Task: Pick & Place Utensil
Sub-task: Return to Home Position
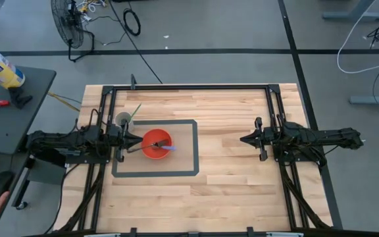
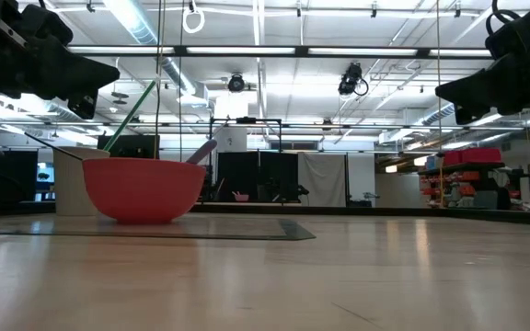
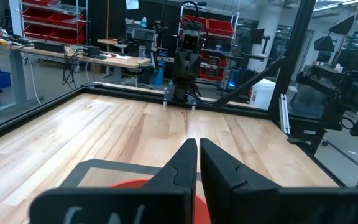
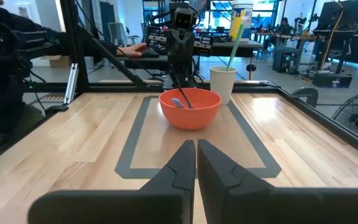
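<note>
High view: overhead, straight down, far enough back to take in the whole table, left arm and right arm.

Low view: at tabletop height, level across the boards and out past the far edge. Orange bowl close, left of centre, gray cup behind it. Arms overhead in the upper corners.

Left wrist view: behind the left gripper, facing across the table to the right arm at the far side. Sliver of bowl just under the closed fingers.

Right wrist view: behind the right gripper, fingers together, facing the opposite way. Bowl, cup and left arm at mid-distance.

Shared by all four: the bowl.
</note>
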